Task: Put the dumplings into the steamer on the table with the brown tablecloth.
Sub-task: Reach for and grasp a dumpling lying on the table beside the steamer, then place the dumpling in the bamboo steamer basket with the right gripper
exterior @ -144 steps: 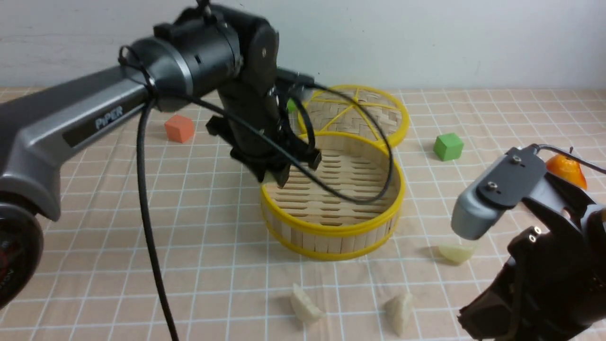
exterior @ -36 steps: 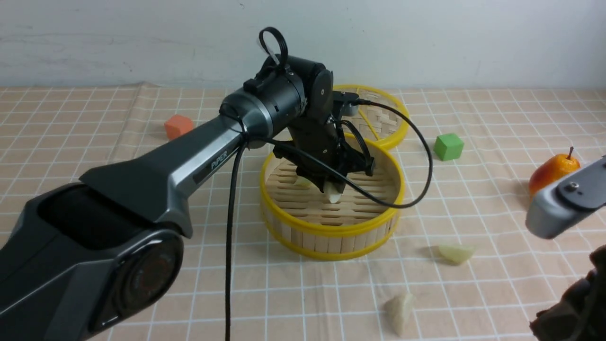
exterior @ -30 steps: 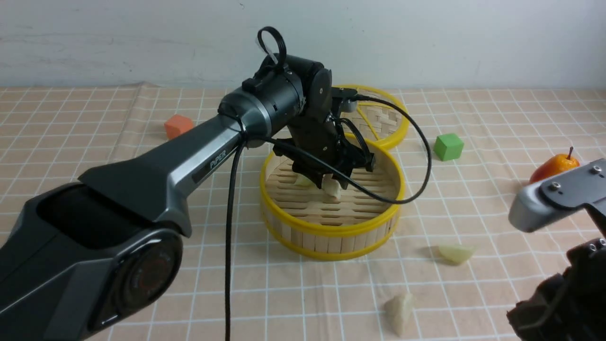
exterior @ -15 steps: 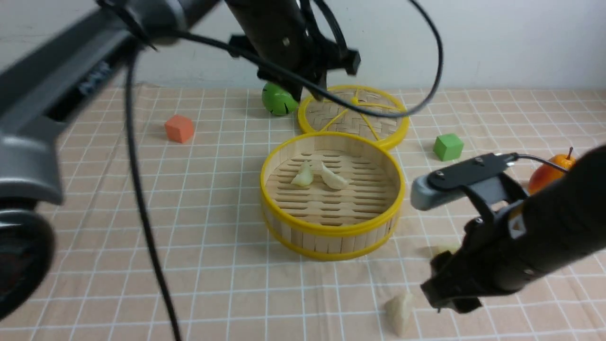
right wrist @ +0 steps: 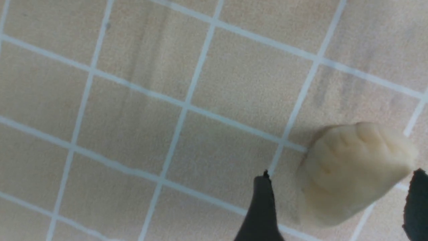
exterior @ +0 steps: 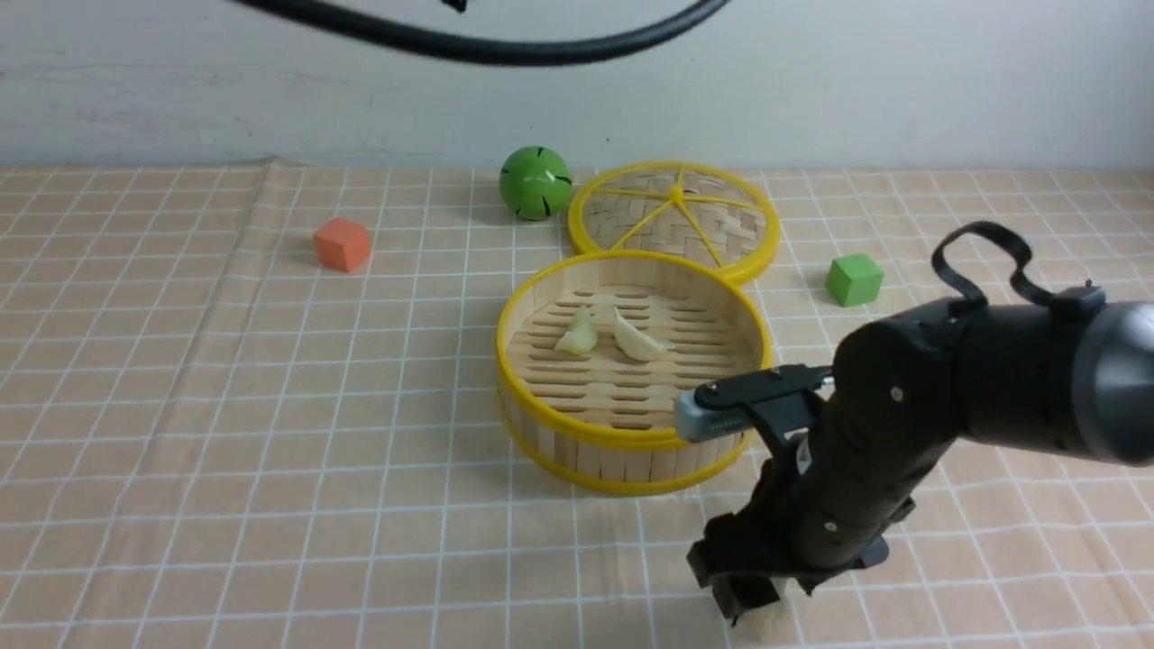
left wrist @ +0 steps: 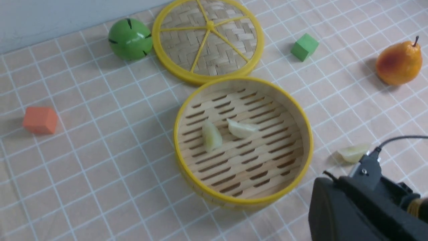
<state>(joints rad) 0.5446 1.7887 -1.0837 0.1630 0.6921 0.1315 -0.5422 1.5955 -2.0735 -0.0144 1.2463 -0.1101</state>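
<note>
The right gripper (right wrist: 337, 206) sits low over the light tan tablecloth with thin white grid lines (exterior: 270, 406), near the front edge of the table (exterior: 135, 550). Its jaws are spread. Its black fingers (right wrist: 264, 211) stand on either side of a pale cream, pleated, crescent-shaped toy dumpling (right wrist: 351, 170) lying on the cloth. A strip of cloth shows between one finger and the dumpling, so it is straddled rather than pinched (whether the other finger touches it I cannot tell).

Just behind the gripper, toward the middle of the table, stands the round bamboo-slat steamer with yellow rims (exterior: 622, 439). Two dumplings (exterior: 577, 335) (exterior: 640, 341) lie side by side on its slatted floor. A fourth dumpling (left wrist: 353, 152) rests on the cloth just outside the steamer's right side, close to the right arm (the front view hides it behind that arm).

Farther back, a flat woven disc with yellow spokes (exterior: 674, 216) touches the steamer's far rim, with a glossy green ball (exterior: 535, 183) beside it. An orange cube (exterior: 342, 244) lies off to the left, and a green cube (exterior: 853, 278) and an orange-yellow pear (left wrist: 398, 62) to the right.

The left gripper is outside the front view, its jaws pressed together; only a black cable (exterior: 487, 45) crosses the top of the front view.
</note>
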